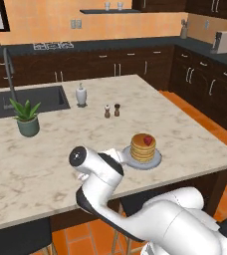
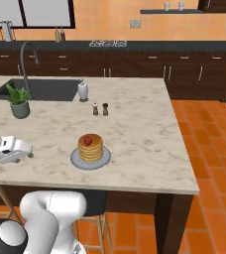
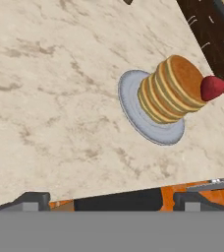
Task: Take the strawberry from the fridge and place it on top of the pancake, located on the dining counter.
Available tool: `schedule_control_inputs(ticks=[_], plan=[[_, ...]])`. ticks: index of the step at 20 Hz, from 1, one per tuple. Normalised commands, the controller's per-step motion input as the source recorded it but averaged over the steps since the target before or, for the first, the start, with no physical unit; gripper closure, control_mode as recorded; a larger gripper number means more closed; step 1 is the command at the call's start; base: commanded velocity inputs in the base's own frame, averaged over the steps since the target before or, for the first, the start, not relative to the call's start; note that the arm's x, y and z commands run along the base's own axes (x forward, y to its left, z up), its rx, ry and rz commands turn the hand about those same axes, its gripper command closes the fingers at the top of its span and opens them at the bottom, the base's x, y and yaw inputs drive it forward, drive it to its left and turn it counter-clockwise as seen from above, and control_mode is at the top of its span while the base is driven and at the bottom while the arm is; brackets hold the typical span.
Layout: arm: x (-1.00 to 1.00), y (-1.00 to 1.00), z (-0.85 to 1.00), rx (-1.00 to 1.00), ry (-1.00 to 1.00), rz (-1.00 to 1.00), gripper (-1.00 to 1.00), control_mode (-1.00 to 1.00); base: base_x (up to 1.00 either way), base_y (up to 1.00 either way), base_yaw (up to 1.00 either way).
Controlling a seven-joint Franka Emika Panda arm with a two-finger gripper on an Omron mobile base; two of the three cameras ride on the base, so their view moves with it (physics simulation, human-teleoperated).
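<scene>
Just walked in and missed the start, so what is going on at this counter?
A white robot arm has been working at the beige dining counter. The strawberry already sits on top of the pancake stack, which stands on a round grey plate near the counter's front edge. The gripper is open and holds nothing; the hand view shows it off to the side of the plate, looking across the counter at the stack. Judging by how things lie, the placing looks done.
</scene>
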Motion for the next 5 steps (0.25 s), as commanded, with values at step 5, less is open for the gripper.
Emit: schedule_control_inputs(ticks=[5], plan=[[0.0, 0.0, 0.0, 0.0, 0.0, 0.0, -1.0, -1.0, 0.0, 0.0, 0.0]])
